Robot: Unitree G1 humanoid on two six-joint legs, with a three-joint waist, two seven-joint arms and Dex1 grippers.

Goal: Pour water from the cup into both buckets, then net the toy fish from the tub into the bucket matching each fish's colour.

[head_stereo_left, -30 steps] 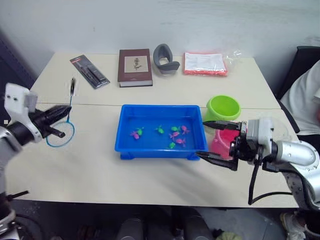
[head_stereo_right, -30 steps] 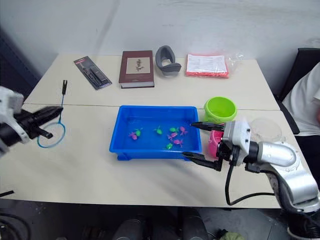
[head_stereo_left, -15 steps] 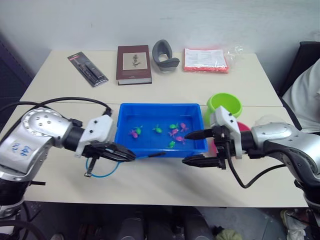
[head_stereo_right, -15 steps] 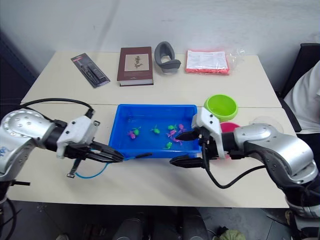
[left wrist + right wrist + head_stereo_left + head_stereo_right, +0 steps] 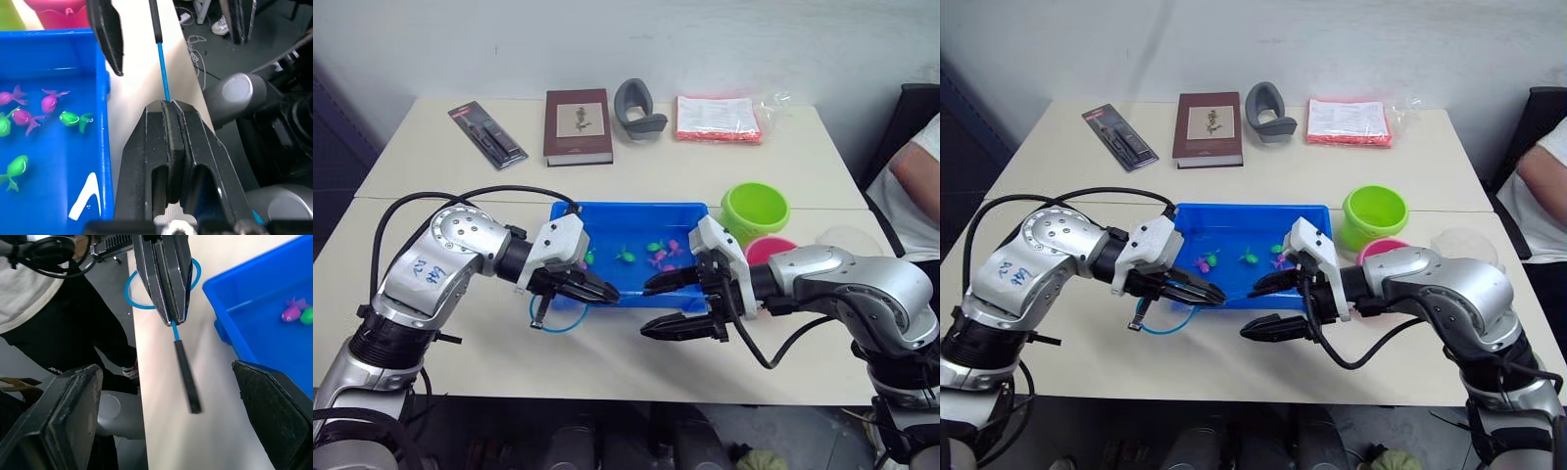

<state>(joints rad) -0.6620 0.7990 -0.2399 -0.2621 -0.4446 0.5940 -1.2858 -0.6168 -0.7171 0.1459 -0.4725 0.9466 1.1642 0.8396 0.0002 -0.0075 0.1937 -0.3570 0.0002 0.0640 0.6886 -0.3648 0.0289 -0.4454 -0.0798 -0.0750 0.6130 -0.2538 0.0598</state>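
Where the two arms meet at the front of the pale worktop (image 5: pixel 460 166), the shallow rectangular bright blue plastic tub (image 5: pixel 607 217) holds water and several tiny magenta-pink and green plastic toy fish (image 5: pixel 658 257). Lime green round plastic bucket (image 5: pixel 755 209) sits just right of the tub, pink plastic bucket (image 5: pixel 770 249) right beside it, nearer the front edge; their contents can't be made out. Clear plastic cup (image 5: pixel 1462 245) stands just right of the pink bucket.

Left gripper (image 5: pixel 599 291) reaches in from the left along the tub's front edge, fingers (image 5: pixel 168 127) pinched tight on the small blue-rimmed hoop net (image 5: pixel 556 323), clamped on the blue shaft; hoop hangs behind the gripper over the worktop, thin black handle (image 5: pixel 187 377) sticking out toward the right gripper (image 5: pixel 663 304). Right gripper comes in from the right, fingers (image 5: pixel 68 406) spread wide, one on each side of the handle tip, not touching it.
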